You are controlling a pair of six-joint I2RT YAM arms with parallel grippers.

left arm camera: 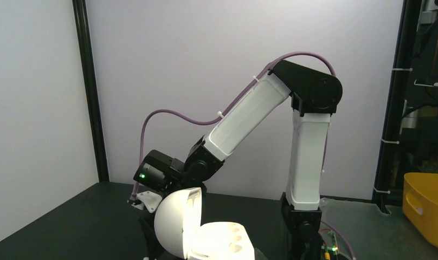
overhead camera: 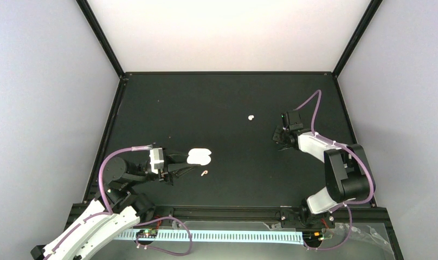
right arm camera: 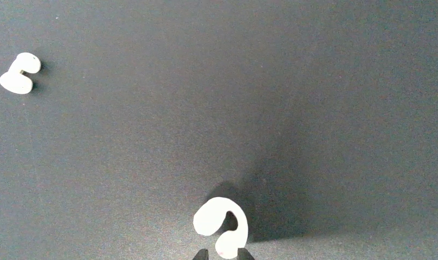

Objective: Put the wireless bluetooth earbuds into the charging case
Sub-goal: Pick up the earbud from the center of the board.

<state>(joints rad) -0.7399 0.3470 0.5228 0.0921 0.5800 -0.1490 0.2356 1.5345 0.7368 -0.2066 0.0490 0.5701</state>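
- The black matte table (overhead camera: 217,97) carries everything. The work lies in its middle band, between the left and right edges.
- The left gripper (overhead camera: 187,162) is closed on the cream-white, rounded, hinged charging case (overhead camera: 199,157), left of the table's centre and toward the near edge. In the left wrist view the lid stands up and the moulded wells lie bare, so the case looks ready to receive.
- The right gripper (right arm camera: 222,253) hangs low over the right half of the table, well apart from the case. Its jaws stand narrow, one on each side of the lower end of a small white hook-shaped earbud (right arm camera: 222,222). Whether they pinch it already, I cannot tell.
- In my judgement the step in hand is taking this earbud. The jaws should close fully on the thin end before any lift, because such a small curved piece may turn or slip out. Then lift straight up and travel toward the case.
- A second white earbud (overhead camera: 251,117) lies free near the table's centre, a little toward the far edge. The path should pass beside it.
- A tiny pinkish curved bud (overhead camera: 205,173) lies just beside the case, on its near side. The case should not be dragged over it.
- At the case, match the earbud to the shape of its well, and release only when it is seated.
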